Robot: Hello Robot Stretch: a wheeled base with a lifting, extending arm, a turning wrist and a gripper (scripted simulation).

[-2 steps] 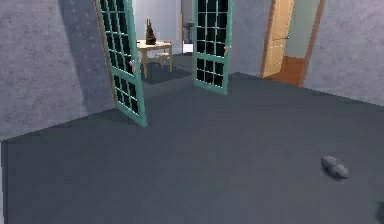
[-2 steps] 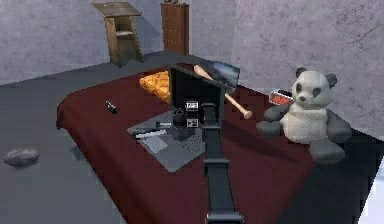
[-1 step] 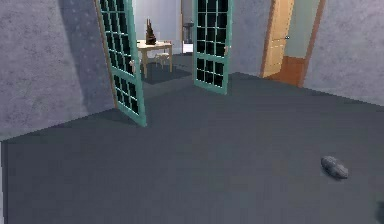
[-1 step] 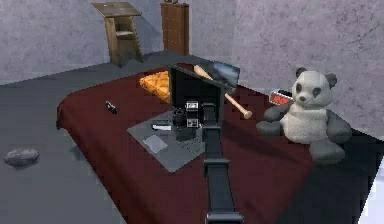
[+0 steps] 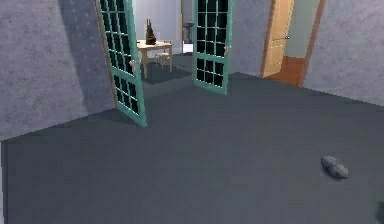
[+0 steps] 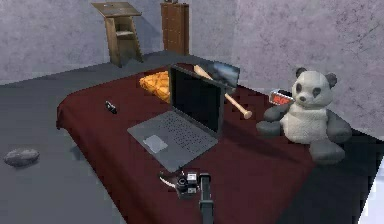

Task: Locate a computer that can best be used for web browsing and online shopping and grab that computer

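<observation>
While gripper (image 6: 177,181) hangs near laptop (image 6: 186,118) on bed (image 6: 92,116), you can't tell if it holds anything; red obj (image 6: 280,97) behind panda (image 6: 305,116) half-hidden.

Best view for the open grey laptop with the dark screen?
Arm side view: the open grey laptop sits whole on the dark red surface, keyboard and screen facing the camera. The forward view faces teal glass-paned doors across grey floor.

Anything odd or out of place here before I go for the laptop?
A grey lump lies alone on the bare floor beside the dark red bed, which looks stray. On the bed a bat lies angled behind the open laptop. Nothing looks spilled or damaged.
</observation>
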